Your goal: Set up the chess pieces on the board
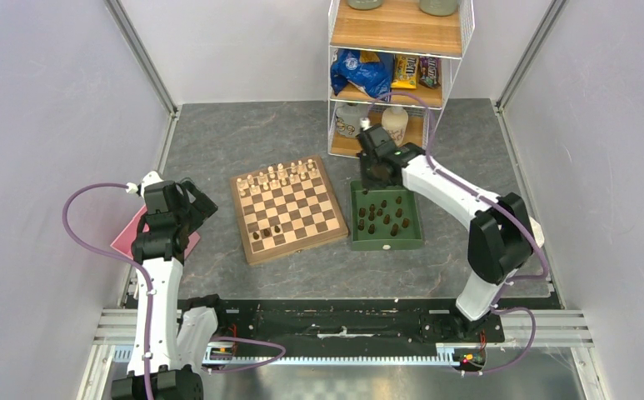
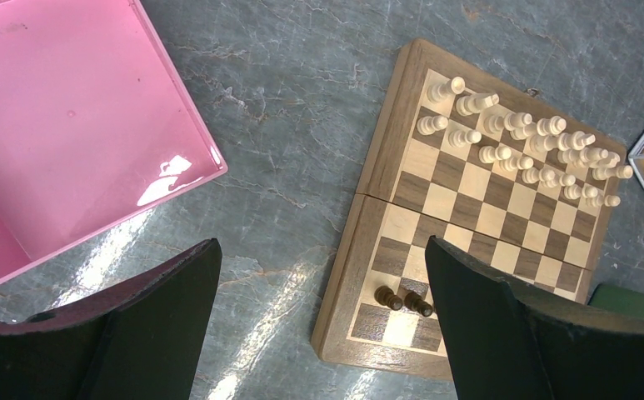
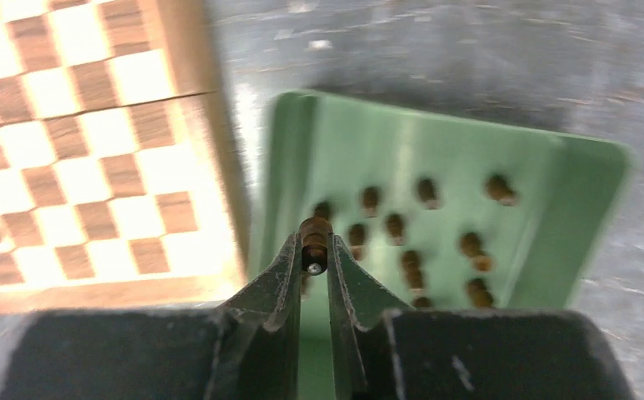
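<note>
Chess piece [image 3: 314, 237] between right gripper [image 3: 314, 260] fingers [image 3: 278, 287]

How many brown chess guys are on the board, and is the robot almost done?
Not nearly. Three dark pieces stand on the near side of the board. The right gripper is pinching a fourth piece over the green tray. Most of the rest lie in that tray, so lots are left to place.

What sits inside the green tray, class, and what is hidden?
Roughly a dozen dark chess pieces sit inside the green tray; the right gripper grips one. Its fingers hide the floor beneath.
</note>
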`<state>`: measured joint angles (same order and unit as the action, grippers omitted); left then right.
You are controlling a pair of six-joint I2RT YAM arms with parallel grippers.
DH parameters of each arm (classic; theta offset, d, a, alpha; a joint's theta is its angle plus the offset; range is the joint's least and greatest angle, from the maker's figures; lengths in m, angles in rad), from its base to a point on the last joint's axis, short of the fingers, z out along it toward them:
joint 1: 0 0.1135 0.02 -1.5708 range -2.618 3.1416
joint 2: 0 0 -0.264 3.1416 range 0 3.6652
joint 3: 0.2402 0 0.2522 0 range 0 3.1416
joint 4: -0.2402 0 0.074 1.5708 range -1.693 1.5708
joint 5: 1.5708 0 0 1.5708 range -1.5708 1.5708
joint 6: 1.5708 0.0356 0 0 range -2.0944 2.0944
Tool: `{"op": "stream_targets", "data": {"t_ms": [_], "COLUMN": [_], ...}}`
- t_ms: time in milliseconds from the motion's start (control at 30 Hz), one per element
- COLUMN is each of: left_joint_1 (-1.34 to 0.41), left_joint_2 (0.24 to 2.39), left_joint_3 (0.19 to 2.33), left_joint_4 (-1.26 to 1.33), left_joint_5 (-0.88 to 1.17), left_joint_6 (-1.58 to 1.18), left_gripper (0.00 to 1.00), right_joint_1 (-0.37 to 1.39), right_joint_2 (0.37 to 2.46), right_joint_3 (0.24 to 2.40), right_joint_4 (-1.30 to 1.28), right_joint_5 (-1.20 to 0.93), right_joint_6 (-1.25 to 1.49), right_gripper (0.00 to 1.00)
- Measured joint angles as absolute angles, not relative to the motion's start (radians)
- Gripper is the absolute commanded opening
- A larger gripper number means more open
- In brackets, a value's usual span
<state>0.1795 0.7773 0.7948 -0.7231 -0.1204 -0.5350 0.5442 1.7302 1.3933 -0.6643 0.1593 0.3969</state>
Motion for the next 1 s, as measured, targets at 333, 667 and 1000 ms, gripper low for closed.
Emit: {"op": "stream_targets", "data": {"t_ms": [333,667,1000], "left_joint_1": [0.179,0.179,0.179], "left_joint_2": [0.776,0.776,0.776], "left_joint_3": [0.795,0.795,0.795], "left_joint_4": [-0.723,-0.723,-0.723], "left_joint_5": [-0.12,-0.12,-0.12], "left_joint_6": [-0.535,-0.535,-0.535], "left_gripper": [0.99,0.99,0.99], "right_joint_1": [0.865,0.973,0.981], "right_joint_2": [1.959,2.16,2.209], "right_joint_3": [1.649,1.821,1.885], "right_joint_4": [-0.655,-0.686,-0.706], "right_joint_5": [0.112,0.082,0.079], "right_joint_6": [0.45,0.456,0.456], "right_gripper": [0.17,0.18,0.18]}}
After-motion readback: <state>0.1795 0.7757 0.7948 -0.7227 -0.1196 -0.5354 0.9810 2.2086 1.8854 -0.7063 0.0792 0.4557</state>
